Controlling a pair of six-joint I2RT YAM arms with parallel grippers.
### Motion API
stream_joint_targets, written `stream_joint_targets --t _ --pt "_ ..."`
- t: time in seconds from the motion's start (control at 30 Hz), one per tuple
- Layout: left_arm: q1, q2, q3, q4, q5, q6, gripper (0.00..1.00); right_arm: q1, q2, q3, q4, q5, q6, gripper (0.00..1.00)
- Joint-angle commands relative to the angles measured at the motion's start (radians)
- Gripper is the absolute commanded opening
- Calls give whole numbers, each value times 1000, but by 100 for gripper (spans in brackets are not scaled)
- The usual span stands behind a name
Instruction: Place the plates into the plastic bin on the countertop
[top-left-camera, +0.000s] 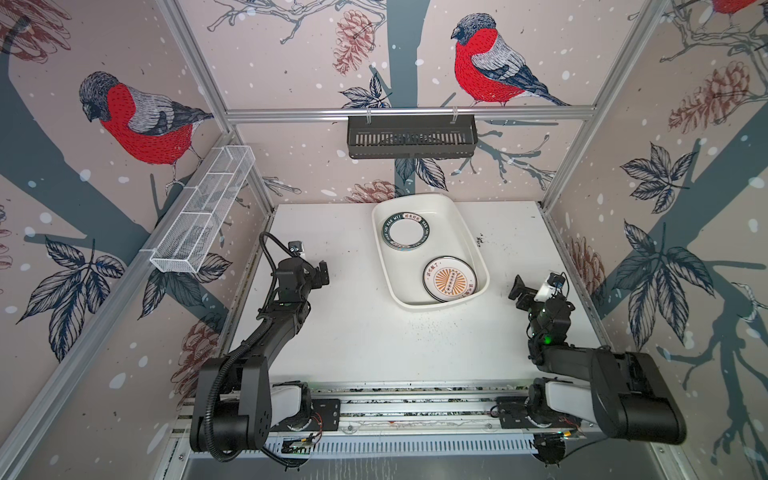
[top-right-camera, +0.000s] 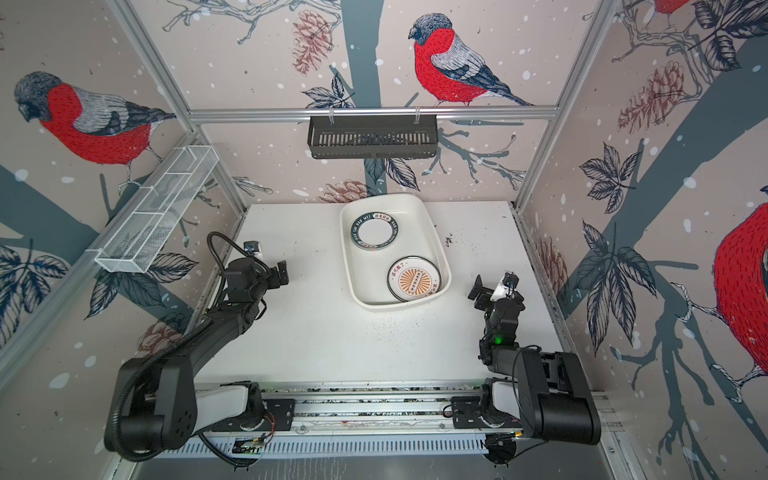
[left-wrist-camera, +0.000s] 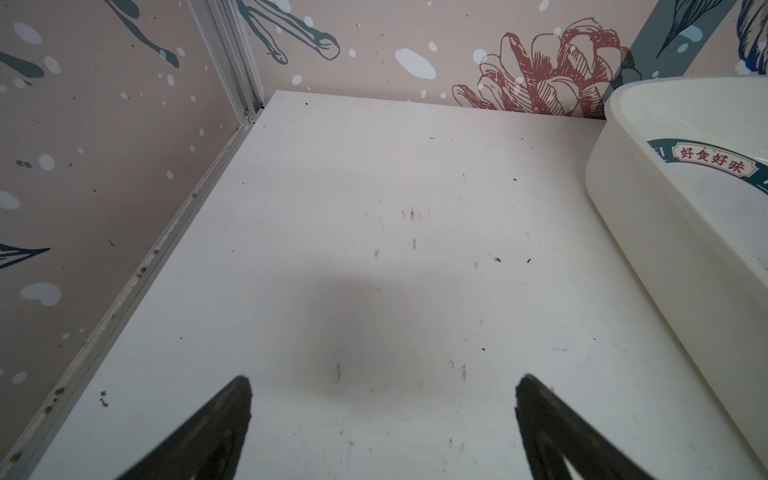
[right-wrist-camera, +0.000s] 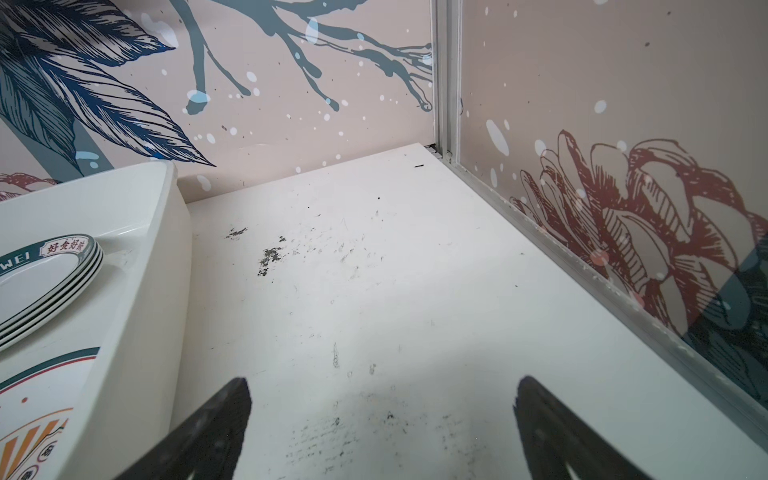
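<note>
Straight to the bin (top-left-camera: 463, 232): sitting at the far middle of the countertop (top-left-camera: 374, 340), turned a touch askew. Inside, at the far end, a green-rimmed stack (top-left-camera: 404, 232), lying flat, with several rims on show in the right wrist view. At the near end, an orange plate (top-left-camera: 450, 278) with a thin black rim, close against the near-right wall.

Over to the left gripper (left-wrist-camera: 382, 386): jaws spread wide, nothing between them, hanging above bare, speckled countertop, left of the bin and clear of it. And the right gripper (right-wrist-camera: 382, 386): jaws just as wide, also empty, raised off the surface, near the bin's right wall by the near corner.

Up on the back rail, a black basket (top-left-camera: 411, 137); along the left wall, a wire rack (top-left-camera: 203, 212).
</note>
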Motion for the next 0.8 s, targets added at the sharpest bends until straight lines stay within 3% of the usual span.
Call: stream_joint_targets --t 0.0,0.2,0.33,0.47,0.57,0.77 --pt "25 21 -104 392 3 1 98 1 40 13 178 14 -27 100" --pt "37 127 -249 703 44 -19 98 -1 263 -15 481 -21 -36 99" --pt "36 225 -301 892 59 -11 99 -3 198 39 276 -44 -43 100" --pt "36 324 -339 1065 119 12 99 2 252 75 294 -89 -66 100" --pt "34 301 -284 919 174 44 99 14 231 106 198 -59 -77 100" --pt "24 305 -265 894 155 54 99 56 248 114 214 19 -97 100"
